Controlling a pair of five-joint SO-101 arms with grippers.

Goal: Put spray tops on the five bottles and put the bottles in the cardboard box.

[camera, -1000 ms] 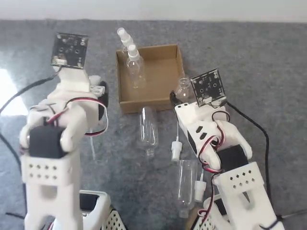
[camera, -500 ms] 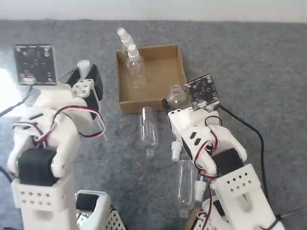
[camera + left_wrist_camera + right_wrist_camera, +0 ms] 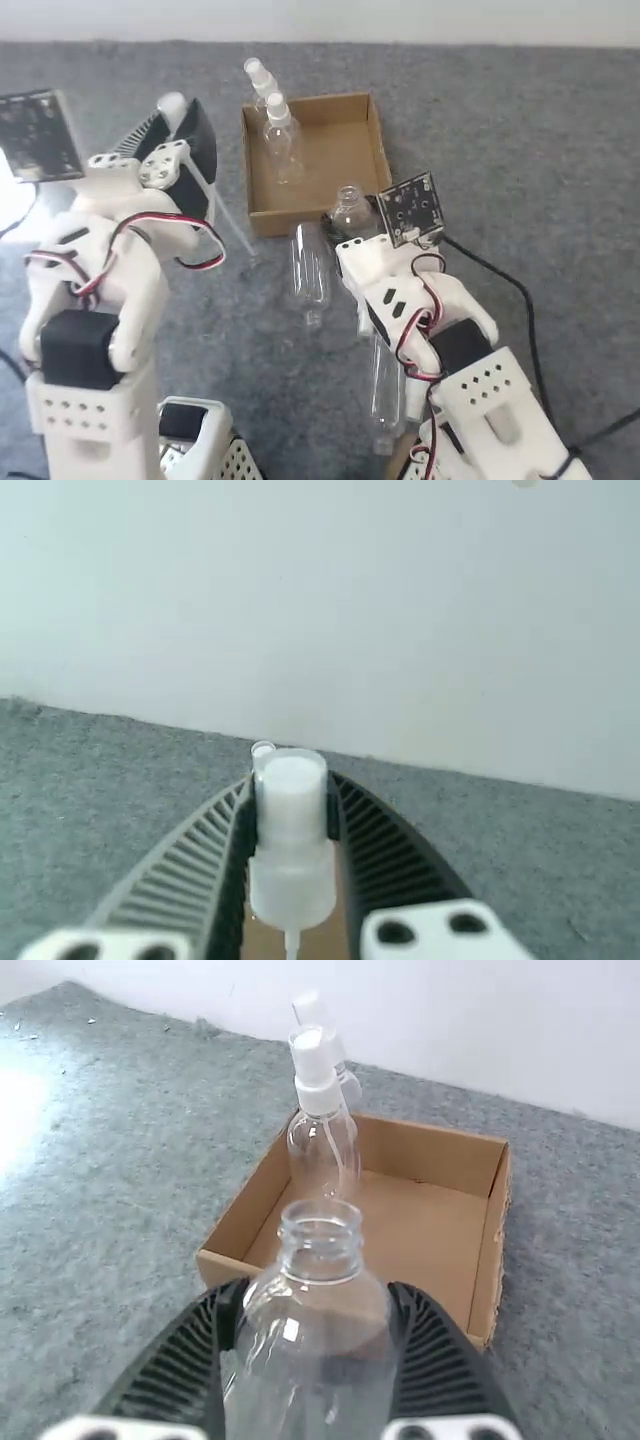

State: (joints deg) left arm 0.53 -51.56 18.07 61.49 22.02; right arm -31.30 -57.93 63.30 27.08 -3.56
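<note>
High view: at the upper left, the left fingers (image 3: pixel 197 140) pinch a spray top (image 3: pixel 172 103). An open bottle (image 3: pixel 350 210) is in the middle, just below the cardboard box (image 3: pixel 377 140).

Left wrist view: the fingers are closed on the spray top (image 3: pixel 291 830).

Right wrist view: the right fingers (image 3: pixel 170 1360) hug the open bottle (image 3: pixel 315 1310), low center.

the cardboard box (image 3: pixel 355 150) sits far back on the bench (image 3: pixel 520 120), with two capped bottles (image 3: pixel 282 140) in its left rear corner. the right gripper (image 3: pixel 312 1300) holds an open bottle (image 3: pixel 350 212) upright just before the box's front wall. left of that, a lying bottle (image 3: pixel 308 270) rests on the bench, and a nearer lying bottle (image 3: pixel 385 385) rests by the arms. the left gripper (image 3: pixel 290 785) holds a spray top (image 3: pixel 292 860) left of the box.
</note>
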